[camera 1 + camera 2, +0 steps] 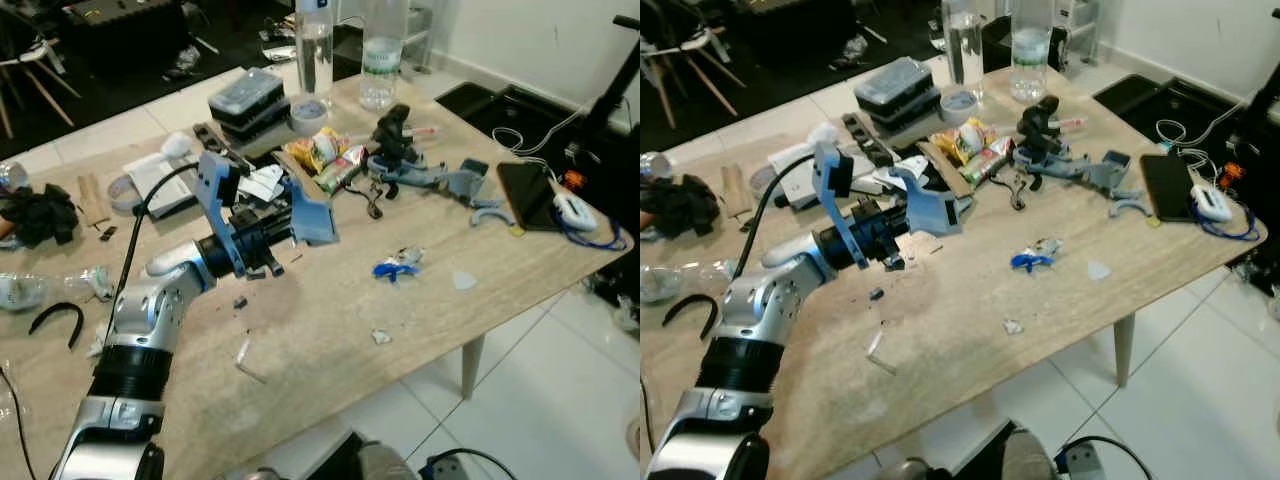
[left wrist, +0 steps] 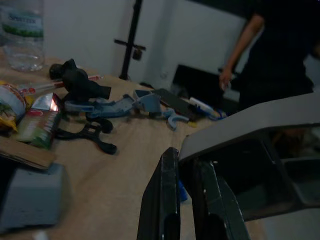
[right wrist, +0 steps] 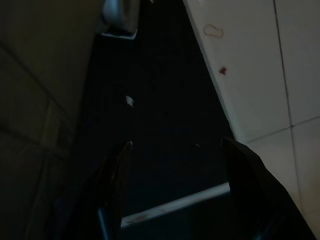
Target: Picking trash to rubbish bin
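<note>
Left gripper (image 2: 187, 200) is raised over the counter (image 1: 330, 370), fingers pressed together, a blue-grey plastic part between them. A blue wrapper scrap (image 1: 396, 265) lies on the bare counter ahead of it, well apart; smaller white scraps (image 1: 381, 337) lie nearer the edge. Snack packets (image 1: 328, 155) sit beyond, beside two water bottles (image 1: 380, 55). Right gripper (image 3: 175, 192) hangs over a dark floor, fingers spread.
</note>
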### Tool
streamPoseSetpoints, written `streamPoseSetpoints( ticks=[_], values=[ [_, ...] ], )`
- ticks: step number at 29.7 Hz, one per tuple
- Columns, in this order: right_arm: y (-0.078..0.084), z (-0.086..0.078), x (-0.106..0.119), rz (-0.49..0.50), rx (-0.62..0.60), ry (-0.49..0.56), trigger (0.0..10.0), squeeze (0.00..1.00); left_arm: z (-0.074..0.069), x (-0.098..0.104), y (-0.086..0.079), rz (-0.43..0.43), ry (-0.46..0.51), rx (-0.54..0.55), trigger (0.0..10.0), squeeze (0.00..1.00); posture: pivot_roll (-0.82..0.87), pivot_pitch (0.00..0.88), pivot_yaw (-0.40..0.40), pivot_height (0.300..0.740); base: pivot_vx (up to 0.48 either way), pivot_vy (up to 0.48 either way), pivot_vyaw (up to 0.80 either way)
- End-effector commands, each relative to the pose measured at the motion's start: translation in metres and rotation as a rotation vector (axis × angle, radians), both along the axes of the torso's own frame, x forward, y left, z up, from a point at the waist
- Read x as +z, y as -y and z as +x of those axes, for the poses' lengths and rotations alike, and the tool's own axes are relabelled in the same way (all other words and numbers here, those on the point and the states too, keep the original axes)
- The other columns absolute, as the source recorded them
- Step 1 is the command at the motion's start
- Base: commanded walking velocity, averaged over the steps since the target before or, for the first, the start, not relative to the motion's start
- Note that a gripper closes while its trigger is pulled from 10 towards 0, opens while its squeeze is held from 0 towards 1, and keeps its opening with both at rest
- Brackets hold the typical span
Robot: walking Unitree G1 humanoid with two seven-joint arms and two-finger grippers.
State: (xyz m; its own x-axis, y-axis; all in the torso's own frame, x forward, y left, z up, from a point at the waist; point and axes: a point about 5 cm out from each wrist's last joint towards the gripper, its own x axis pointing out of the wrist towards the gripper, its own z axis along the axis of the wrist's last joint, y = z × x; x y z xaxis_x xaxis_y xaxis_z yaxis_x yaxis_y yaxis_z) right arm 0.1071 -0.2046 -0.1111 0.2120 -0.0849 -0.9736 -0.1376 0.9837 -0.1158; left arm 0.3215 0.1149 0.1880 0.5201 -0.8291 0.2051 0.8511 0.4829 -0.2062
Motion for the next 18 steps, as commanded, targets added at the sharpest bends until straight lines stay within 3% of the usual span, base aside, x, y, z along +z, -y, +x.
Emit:
streamPoseSetpoints(
  ticks=[1, 10, 18],
  values=[
    [-0.006, -0.004, -0.002, 0.021, 0.014, -0.013, 10.0, 0.0, -0.002, -0.003, 0.006, -0.01, -0.02, -0.005, 10.0, 0.0, -0.05, 0.103, 0.061, 0.74, -0.39, 0.0, 0.0],
    [-0.004, -0.003, -0.001, 0.012, 0.049, -0.005, 10.0, 0.0, -0.008, -0.006, 0.016, -0.033, -0.034, -0.009, 10.0, 0.0, -0.04, 0.086, 0.04, 0.74, -0.391, 0.0, 0.0],
    [-0.003, -0.002, -0.001, 0.006, 0.086, -0.009, 10.0, 0.0, -0.011, -0.018, 0.005, -0.016, -0.07, 0.016, 10.0, 0.0, -0.04, 0.083, 0.036, 0.74, -0.391, 0.0, 0.0]
  ],
)
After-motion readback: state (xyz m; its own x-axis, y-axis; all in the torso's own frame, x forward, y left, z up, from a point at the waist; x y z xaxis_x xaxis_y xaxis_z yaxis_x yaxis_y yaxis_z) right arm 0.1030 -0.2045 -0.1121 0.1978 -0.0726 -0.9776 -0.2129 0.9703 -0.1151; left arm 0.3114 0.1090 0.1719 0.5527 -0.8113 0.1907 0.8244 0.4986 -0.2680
